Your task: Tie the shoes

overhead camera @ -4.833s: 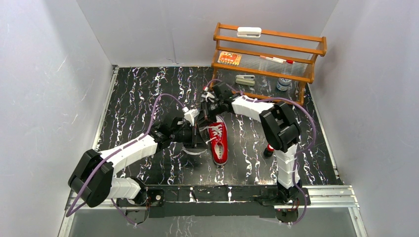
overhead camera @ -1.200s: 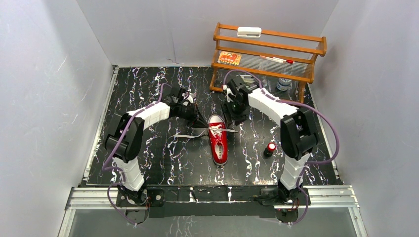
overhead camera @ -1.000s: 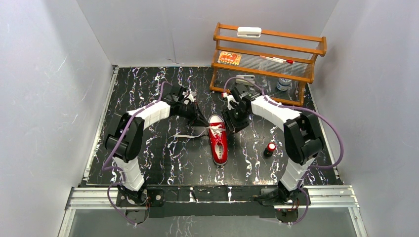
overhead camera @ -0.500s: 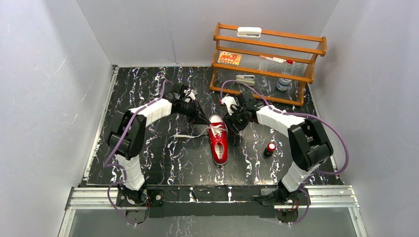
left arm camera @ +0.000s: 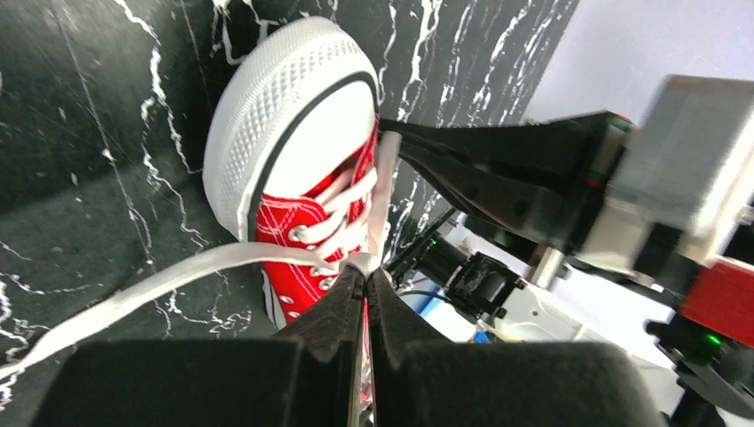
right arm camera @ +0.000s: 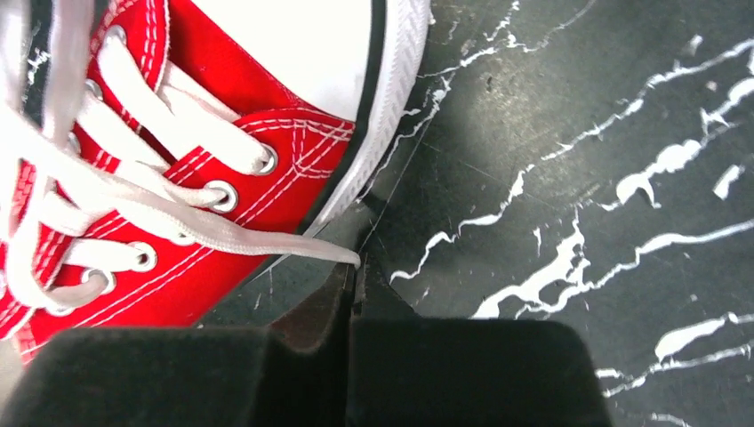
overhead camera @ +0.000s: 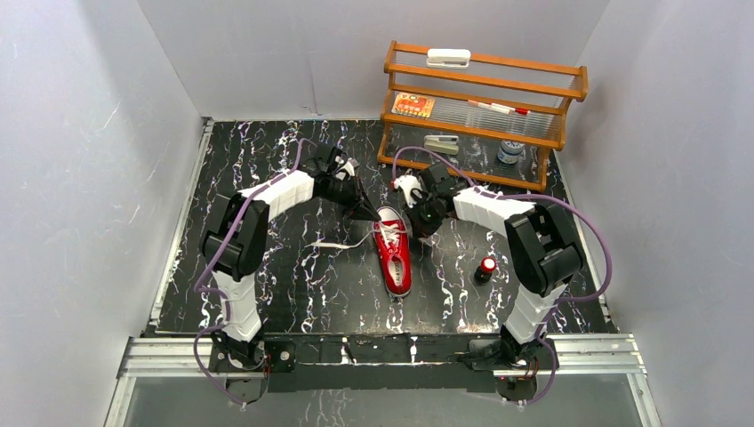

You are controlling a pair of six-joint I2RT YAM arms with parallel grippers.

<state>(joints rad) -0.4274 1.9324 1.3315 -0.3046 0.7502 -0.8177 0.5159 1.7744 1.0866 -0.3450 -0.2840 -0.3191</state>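
With the red shoe (overhead camera: 394, 258) mid-table (overhead camera: 267, 178), the left pincer (left arm camera: 363, 277) and right pincer (right arm camera: 353, 277), each clamped on a white lace (left arm camera: 178, 280), have swung in beside its toe, slackening the laces, so the knot probably isn't tightened.

I record the sneaker (right arm camera: 276, 151) as matt red stitched canvas with ribbed white rubber toe, laces (right arm camera: 267, 242) flat woven cloth, table (right arm camera: 551, 133) smooth veined black, rack (overhead camera: 480, 130) varnished wood.

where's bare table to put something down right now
Bare: the table's near-left stretch between left arm and front rail, plus its far-left corner. Crowded: around the sneaker, where the left claw and right claw pinch laces; tighter on the right, by the small cylinder and the rack.
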